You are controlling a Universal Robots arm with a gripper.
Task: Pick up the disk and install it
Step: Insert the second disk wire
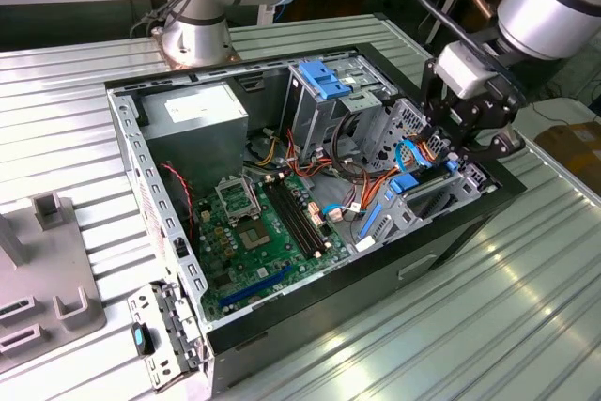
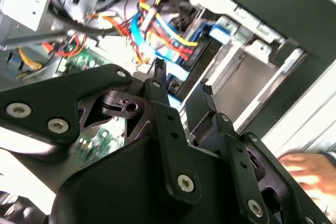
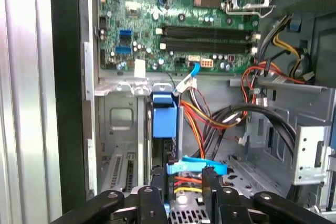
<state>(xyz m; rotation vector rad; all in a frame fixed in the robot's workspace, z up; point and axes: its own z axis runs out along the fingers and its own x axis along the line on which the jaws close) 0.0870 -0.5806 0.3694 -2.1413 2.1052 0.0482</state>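
While hovering over the open computer case (image 1: 282, 326) at the exterior view's right, the pincer (image 3: 181, 182) is part open near the disk (image 3: 164, 124), which is standing on edge in the drive bay beside the motherboard (image 3: 178, 24)

cables (image 3: 210, 119) crowd the bay — drive cage (image 1: 324, 100) beside

The gripper (image 1: 467, 133) hides much of the drive bay in the exterior view, and what lies between its fingertips cannot be told. In the second wrist view a hand (image 2: 310, 169) is blurred and cut off by the edge. The disk (image 3: 166, 145) (standing edge-on in its bay) shows mostly its blue rail in the first wrist view; its lower part sits behind the fingers (image 3: 157, 195).
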